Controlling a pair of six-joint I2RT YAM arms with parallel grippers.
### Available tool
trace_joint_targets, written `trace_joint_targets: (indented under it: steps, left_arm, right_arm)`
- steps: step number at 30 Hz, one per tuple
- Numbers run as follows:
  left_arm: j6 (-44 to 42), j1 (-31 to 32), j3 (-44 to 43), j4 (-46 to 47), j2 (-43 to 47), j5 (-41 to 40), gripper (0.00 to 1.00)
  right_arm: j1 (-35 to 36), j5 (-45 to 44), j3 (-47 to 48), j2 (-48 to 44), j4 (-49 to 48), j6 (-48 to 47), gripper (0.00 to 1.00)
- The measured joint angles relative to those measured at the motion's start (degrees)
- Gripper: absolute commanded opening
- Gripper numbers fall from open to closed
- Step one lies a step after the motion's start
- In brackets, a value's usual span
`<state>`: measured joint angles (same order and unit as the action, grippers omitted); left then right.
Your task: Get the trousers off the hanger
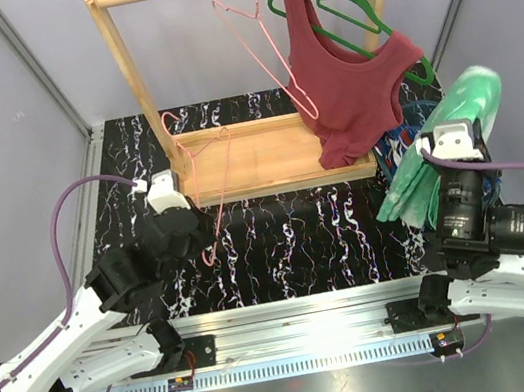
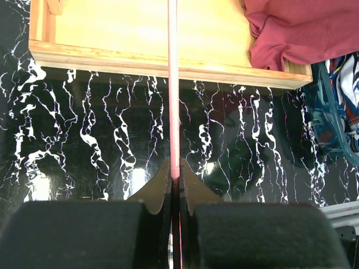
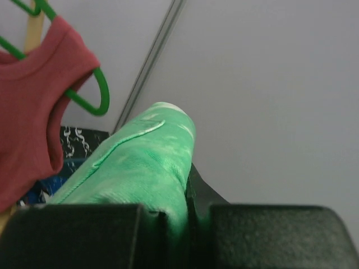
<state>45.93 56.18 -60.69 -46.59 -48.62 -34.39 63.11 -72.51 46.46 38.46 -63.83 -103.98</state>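
A: We saw the green-and-white tie-dye trousers (image 3: 140,168) pinched in the right pincer (image 3: 188,216), at the table's right side.
B: The blue printed garment (image 2: 342,106) lay in a blue basket, just beside the wooden rack (image 2: 140,33).
A: Only our left wrist view showed the left pincer (image 2: 175,188) pressed tight on the wire of a pink hanger (image 2: 173,84).
B: From above, we noted the dark red tank top (image 1: 355,88) on a green hanger (image 1: 350,6), and the green pair covering part of the blue garment.
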Motion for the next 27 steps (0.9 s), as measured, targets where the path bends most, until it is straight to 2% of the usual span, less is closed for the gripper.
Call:
trace_joint_targets:
  steps: [3,9,13,17,20,27]
  left_arm:
    - [-0.4,0.0,0.4,0.5,0.1,0.7,0.0]
    - [-1.0,0.0,1.2,1.4,0.2,1.9,0.0]
    - [-1.5,0.0,1.2,1.3,0.8,1.9,0.0]
    - [-2.0,0.0,1.2,1.2,1.7,1.8,0.0]
    - [-2.4,0.0,1.2,1.2,2.4,1.8,0.0]
    - [-3.0,0.0,1.2,1.2,3.2,1.8,0.0]
  right_arm:
    - [-2.2,-2.4,-6.2,-3.3,2.4,6.2,0.0]
    - [-21.0,-0.9,-7.1,-3.1,37.4,42.4,0.0]
    - [-29.2,0.3,-6.5,0.0,49.3,55.7,0.0]
    - [-34.8,1.9,-3.6,1.8,55.7,63.0,0.0]
    - [-39.1,2.8,-0.3,3.2,56.7,64.0,0.0]
    - [-57.1,10.7,8.1,11.9,59.1,66.2,0.0]
